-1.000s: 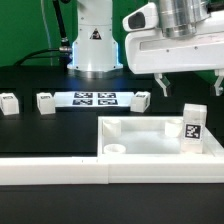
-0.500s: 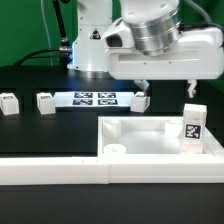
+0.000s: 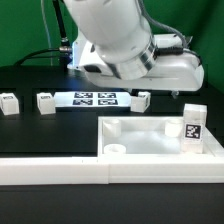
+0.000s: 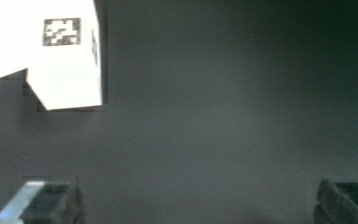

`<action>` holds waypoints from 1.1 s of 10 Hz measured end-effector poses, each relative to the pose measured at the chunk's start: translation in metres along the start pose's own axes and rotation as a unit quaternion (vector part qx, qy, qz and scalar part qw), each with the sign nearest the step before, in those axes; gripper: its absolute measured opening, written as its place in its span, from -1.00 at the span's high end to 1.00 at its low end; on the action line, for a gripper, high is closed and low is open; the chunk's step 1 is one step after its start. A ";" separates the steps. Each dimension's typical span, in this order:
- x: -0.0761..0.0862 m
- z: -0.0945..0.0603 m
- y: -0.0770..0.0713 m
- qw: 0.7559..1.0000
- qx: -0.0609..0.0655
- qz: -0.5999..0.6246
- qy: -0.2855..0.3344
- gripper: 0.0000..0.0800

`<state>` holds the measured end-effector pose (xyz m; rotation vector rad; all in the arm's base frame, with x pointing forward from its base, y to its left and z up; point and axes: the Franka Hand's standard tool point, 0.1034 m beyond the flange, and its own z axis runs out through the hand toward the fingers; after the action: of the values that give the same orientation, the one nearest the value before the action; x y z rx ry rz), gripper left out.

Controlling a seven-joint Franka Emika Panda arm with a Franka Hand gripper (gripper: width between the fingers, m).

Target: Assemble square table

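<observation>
The white square table top [image 3: 150,136] lies at the front right, rim up, with a round socket [image 3: 117,147] in its near corner. One tagged white leg [image 3: 193,127] stands upright at its right side. Three more legs lie on the black table: two at the left [image 3: 10,103] [image 3: 45,101] and one beside the marker strip [image 3: 142,99]. My arm's white hand [image 3: 172,68] hangs blurred above the far rim; its fingertips show below it. In the wrist view my gripper [image 4: 197,205] is open and empty, fingertips [image 4: 43,200] wide apart, with a tagged leg [image 4: 69,60] some way off.
The marker board [image 3: 95,99] lies flat between the loose legs. The long white L-shaped border rail [image 3: 60,172] runs along the front edge and up the right side. The robot base [image 3: 92,45] stands at the back.
The arm has swung toward the exterior view's left and lowered, turning its wrist; the hand is now blurred. No part has moved, and the gripper stays empty.
</observation>
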<state>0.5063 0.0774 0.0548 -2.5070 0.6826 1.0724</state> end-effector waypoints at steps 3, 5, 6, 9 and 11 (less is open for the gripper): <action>0.007 0.013 0.021 0.999 0.000 -0.015 -0.040 -0.62; -0.010 0.027 0.032 0.999 -0.005 0.004 -0.054 -0.62; -0.010 0.026 0.031 0.999 -0.005 0.002 -0.053 -0.62; -0.009 0.027 0.033 0.999 -0.005 0.003 -0.054 -0.62; -0.015 0.035 0.041 0.998 -0.007 -0.005 -0.063 -0.62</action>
<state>0.4545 0.0643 0.0388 -2.4263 0.6278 1.2230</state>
